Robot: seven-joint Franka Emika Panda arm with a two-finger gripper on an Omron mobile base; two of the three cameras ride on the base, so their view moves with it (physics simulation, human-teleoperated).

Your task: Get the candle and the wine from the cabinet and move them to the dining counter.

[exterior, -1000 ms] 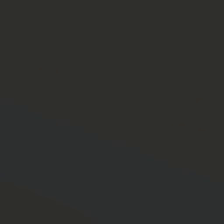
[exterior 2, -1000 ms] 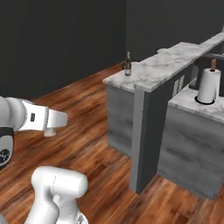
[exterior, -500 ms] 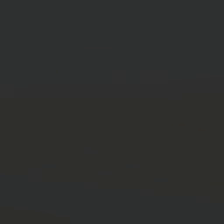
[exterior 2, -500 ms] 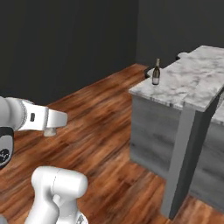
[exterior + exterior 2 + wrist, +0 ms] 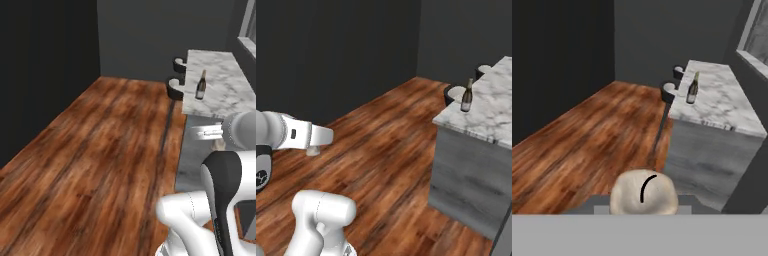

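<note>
- The hand (image 5: 643,202) is seen clenched on the candle (image 5: 643,196), whose pale round top with its curved black wick sits low in the hand view; the finger tips themselves cannot be made out there.
- In the right base view a small beige shape under the end of the forearm is judged to be the same candle (image 5: 313,150), carried out over the floor (image 5: 381,150) and well apart from any furniture.
- The wine (image 5: 201,85) is found standing upright on the dining counter (image 5: 225,95), near its end and close to the edge that faces the stools (image 5: 176,89).
- Step in hand, as judged: the wine is delivered, and the candle is in transit toward the same counter. The cabinet is not identified in these views.
- Next move, as judged: the approach is to be completed, and the candle is to be lifted above the marble, lowered flat and released at a spot apart from the bottle.
- Edges: the counter's near corner and grey side panel (image 5: 712,160) stand between the hand and the top; the slab's edge must be cleared before any lowering.
- Open room: wide bare wooden floor lies to the left of the counter, bounded by dark walls (image 5: 45,75). Bare marble is seen beyond and beside the bottle. The two stools are tucked against the counter's side near the bottle.
</note>
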